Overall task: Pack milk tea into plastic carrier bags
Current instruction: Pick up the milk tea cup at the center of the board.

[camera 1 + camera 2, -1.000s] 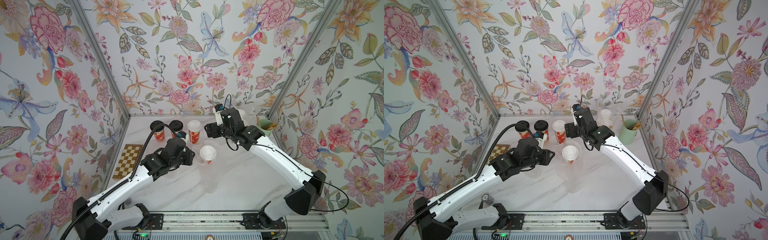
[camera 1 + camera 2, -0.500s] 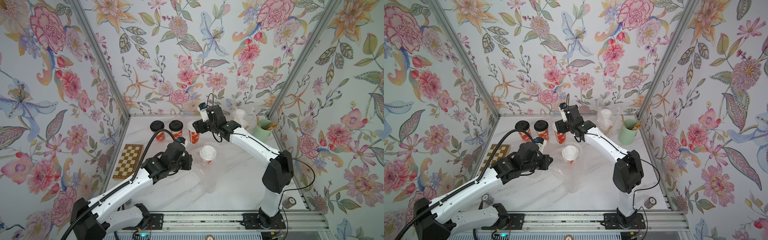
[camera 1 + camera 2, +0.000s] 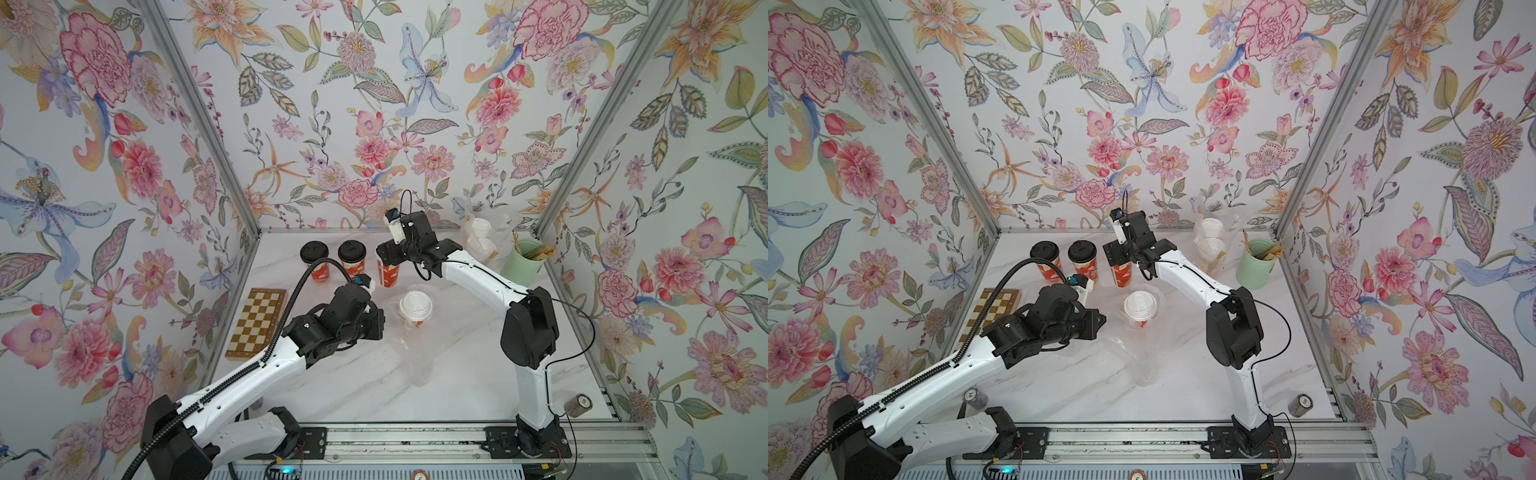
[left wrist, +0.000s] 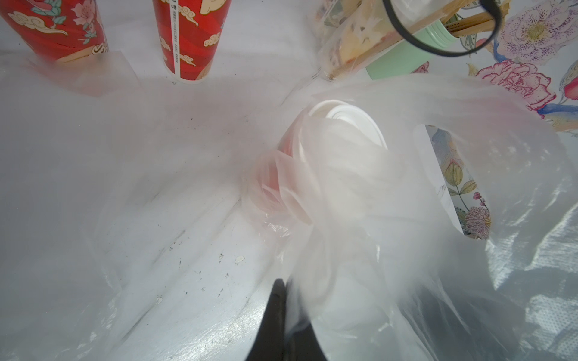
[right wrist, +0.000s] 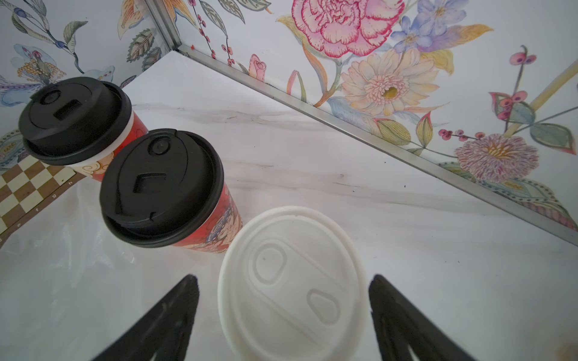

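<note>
Two black-lidded milk tea cups (image 3: 314,259) (image 3: 351,257) stand at the back left. Beside them is a white-lidded red cup (image 5: 294,281); my right gripper (image 5: 283,278) hangs open over it, one finger on either side of the lid, apart from it. Another white-lidded cup (image 3: 415,307) stands mid-table inside a transparent plastic carrier bag (image 3: 411,353). My left gripper (image 4: 283,290) is shut on that bag's crinkled edge, to the left of the cup (image 4: 344,131). In both top views, two white-lidded cups (image 3: 1210,239) sit in a bag at the back right.
A mint-green cup of brown sticks (image 3: 524,259) stands at the back right corner. A chessboard (image 3: 257,324) lies along the left wall. A small can (image 3: 578,405) lies at the front right, another can (image 3: 974,397) at the front left.
My right gripper swung left from the back middle and now hangs over the white-lidded cup beside the black-lidded ones. My left gripper closed on the bag's edge.
</note>
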Available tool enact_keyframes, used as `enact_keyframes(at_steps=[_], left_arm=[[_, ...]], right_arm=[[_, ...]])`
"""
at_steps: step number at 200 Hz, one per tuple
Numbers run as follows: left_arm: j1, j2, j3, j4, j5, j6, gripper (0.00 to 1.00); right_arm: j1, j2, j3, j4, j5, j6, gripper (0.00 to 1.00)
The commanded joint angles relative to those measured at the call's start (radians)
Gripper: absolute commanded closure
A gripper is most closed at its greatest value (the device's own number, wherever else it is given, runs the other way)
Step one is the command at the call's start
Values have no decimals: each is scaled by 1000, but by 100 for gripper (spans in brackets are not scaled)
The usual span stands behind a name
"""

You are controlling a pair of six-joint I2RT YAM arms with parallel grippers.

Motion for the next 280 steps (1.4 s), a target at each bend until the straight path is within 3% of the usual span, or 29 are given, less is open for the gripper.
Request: enact_keyframes(at_steps=[1,145,206,244,280], left_arm=[[9,-6,-1,3,-6,-10,93],[9,-12,1,0,-12,-12,93],[9,-25,15,-6,-5,-16,80],[9,-49,17,-5,14,-14,65],[3,-70,1,14,42,-21,60]], right_arm=[[-5,22,28,9,-4,-15,13],[-5,79,24,-27,30,-38,21],[-3,27,35,-28,53,-34,31],[10,-60,40,-29,78,-33,36],[28,-159,35,-55,108,-36,38]])
